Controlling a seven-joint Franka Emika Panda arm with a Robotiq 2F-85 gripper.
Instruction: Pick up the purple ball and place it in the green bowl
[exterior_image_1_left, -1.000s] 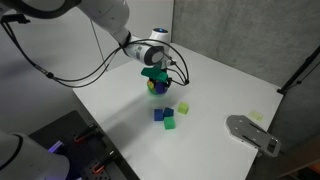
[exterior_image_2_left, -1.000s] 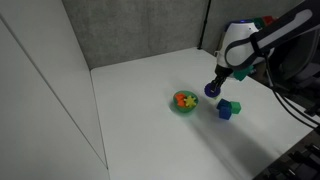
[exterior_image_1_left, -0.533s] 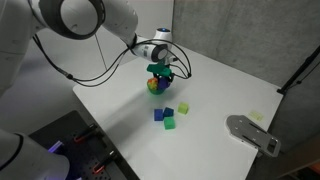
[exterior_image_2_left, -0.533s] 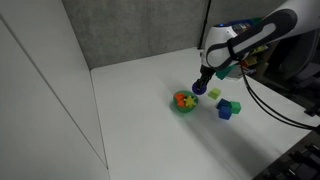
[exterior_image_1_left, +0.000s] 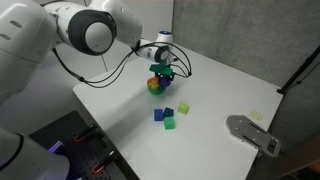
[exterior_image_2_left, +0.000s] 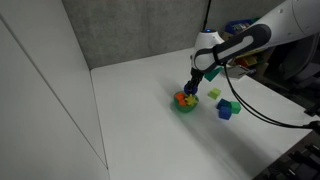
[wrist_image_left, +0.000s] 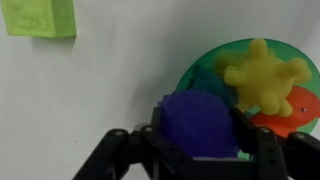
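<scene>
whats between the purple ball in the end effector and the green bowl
Nothing: in the wrist view the small purple ball, held by the end effector, directly overlaps the rim of the round green bowl.

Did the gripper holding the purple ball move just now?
Yes: gripper and purple ball moved from near the blue cube to over the round green bowl.

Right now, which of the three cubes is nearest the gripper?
The pale yellow-green cube, standing alone; the blue cube and darker green cube sit together farther away.
</scene>
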